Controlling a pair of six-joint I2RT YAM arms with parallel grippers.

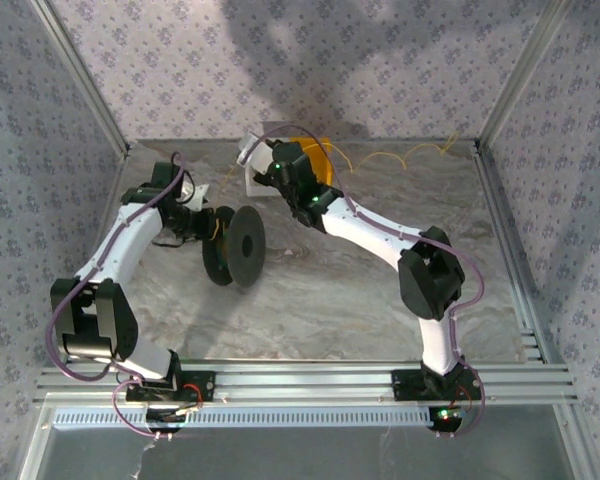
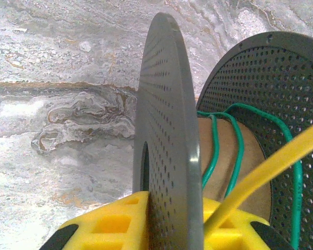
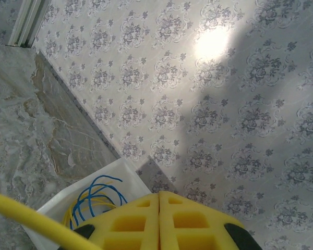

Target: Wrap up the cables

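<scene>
Top external view: two white arms reach across a marbled table (image 1: 330, 300) — the left gripper (image 1: 198, 226) at a black spool (image 1: 238, 246) standing on edge left of centre, the right gripper (image 1: 271, 163) at upper centre beside a white box (image 1: 252, 150). The yellow wire (image 1: 385, 155), thin and wavy, trails along the table's far edge in the upper right of the frame.

Left wrist view: the spool's near flange (image 2: 167, 130), dark and perforated, stands upright between the left gripper's yellow fingers (image 2: 109, 221), which sit against both its faces, pinching it. The yellow wire crosses the lower right of the frame, slanting down to the right-hand finger. Green wire (image 2: 215, 146) loops round the spool's brown core (image 2: 261, 151).

Right wrist view: the right gripper's jaws are pressed together, nothing visible between the tips, facing a patterned wall (image 3: 224, 104). The yellow wire runs across the lower left corner, close and blurred; whether it is held cannot be told. Blue wires (image 3: 101, 190) lie coiled in the white box.
</scene>
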